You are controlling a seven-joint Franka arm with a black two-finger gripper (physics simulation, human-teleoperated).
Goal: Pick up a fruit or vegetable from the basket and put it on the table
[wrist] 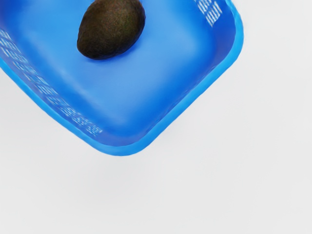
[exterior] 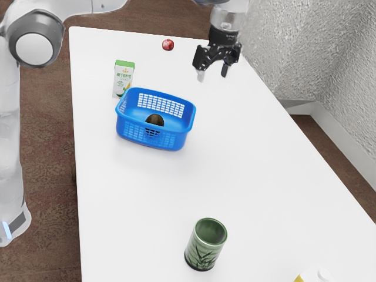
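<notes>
Open and with nothing between its fingers, the gripper (exterior: 212, 73) hangs above the table, up and to the exterior view's right of the basket. The blue basket (exterior: 130, 128) has perforated walls and stands upright on the white table (exterior: 247, 176). Inside it lies a dark brown, avocado-like fruit (exterior: 154, 120), partly hidden by the basket's near wall. In the wrist view the same fruit (wrist: 112, 29) rests on the floor of the basket (wrist: 122, 150), well inside the rim and apart from the gripper.
Beside the basket stands a green and white carton (exterior: 123, 79). A small red fruit or vegetable (exterior: 168, 44) lies near the table's far edge. The green cup (exterior: 205, 244) stands toward the near end, with a white and yellow item (exterior: 314, 275) at the picture's lower edge.
</notes>
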